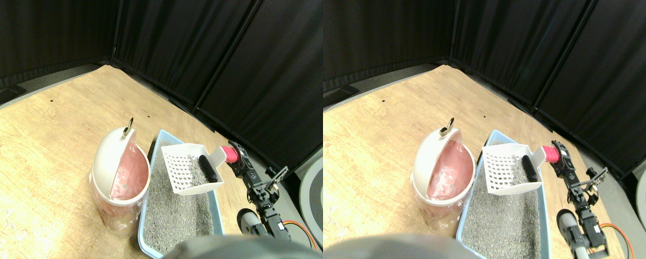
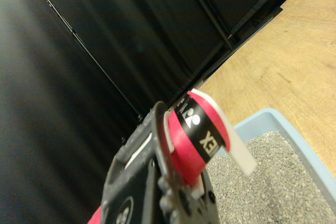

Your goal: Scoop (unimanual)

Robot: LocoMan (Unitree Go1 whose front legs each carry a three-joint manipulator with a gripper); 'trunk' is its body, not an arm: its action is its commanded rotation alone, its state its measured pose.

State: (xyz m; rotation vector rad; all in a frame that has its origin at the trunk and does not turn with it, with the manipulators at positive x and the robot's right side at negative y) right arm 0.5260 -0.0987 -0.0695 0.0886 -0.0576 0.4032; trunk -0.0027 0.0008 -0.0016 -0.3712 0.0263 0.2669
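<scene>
A white slotted scoop (image 1: pixel 189 168) hangs tilted over the far end of the light-blue litter box (image 1: pixel 142 229), which is filled with grey litter (image 1: pixel 173 216). A dark lump (image 1: pixel 208 168) and a little litter lie in the scoop's pan. Its red-wrapped handle (image 1: pixel 228 154) points right into my right gripper (image 1: pixel 238 159), which is shut on it. The wrist view shows the red handle (image 2: pixel 198 132) close beside the dark jaw frame, above the box's blue rim (image 2: pixel 265 121) and the litter (image 2: pixel 268 182).
A clear bin with a pink bag (image 1: pixel 130 175) stands just left of the litter box, its white swing lid (image 1: pixel 107 156) tipped up. Black curtains (image 1: pixel 193 48) close off the back and right. Wooden floor (image 1: pixel 37 151) spreads to the left.
</scene>
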